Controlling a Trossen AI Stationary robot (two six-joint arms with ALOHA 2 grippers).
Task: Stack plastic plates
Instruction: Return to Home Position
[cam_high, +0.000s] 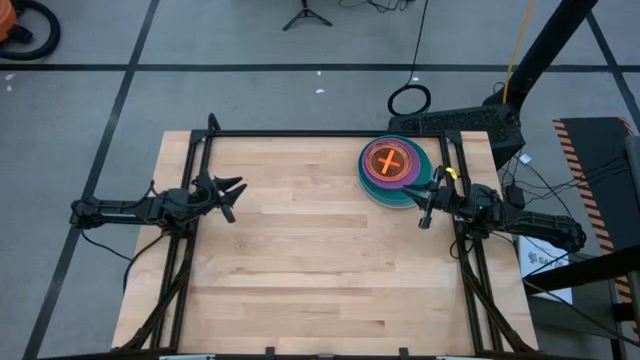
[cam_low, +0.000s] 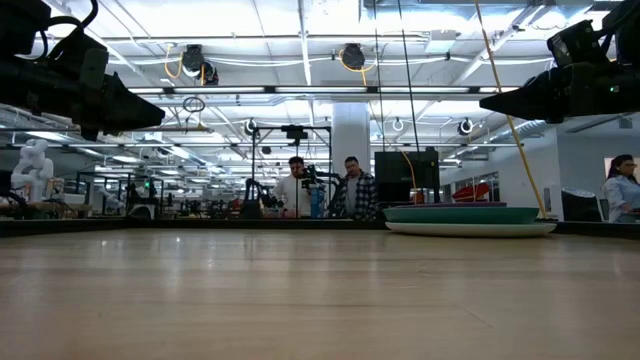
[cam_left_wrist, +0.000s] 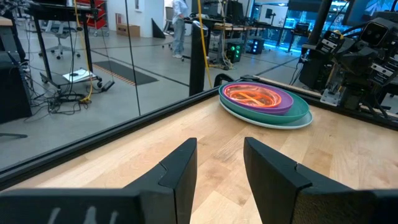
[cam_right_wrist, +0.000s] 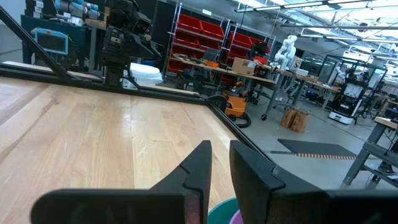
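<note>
The plastic plates (cam_high: 395, 170) sit in one stack near the table's far right corner: a light blue and a dark green plate at the bottom, purple ones above, pink and orange small ones on top. The low view shows the stack (cam_low: 468, 219) resting flat on the wood; the left wrist view shows the stack (cam_left_wrist: 264, 102) too. My right gripper (cam_high: 428, 205) hovers open just beside the stack's near right rim, a sliver of which (cam_right_wrist: 222, 211) shows below its fingers. My left gripper (cam_high: 232, 198) waits open above the table's left side.
The wooden table (cam_high: 300, 260) is bordered by a black frame rail (cam_high: 320, 133) along its far edge and by arm mounts on both sides. People stand in the room beyond the far edge (cam_low: 320, 190).
</note>
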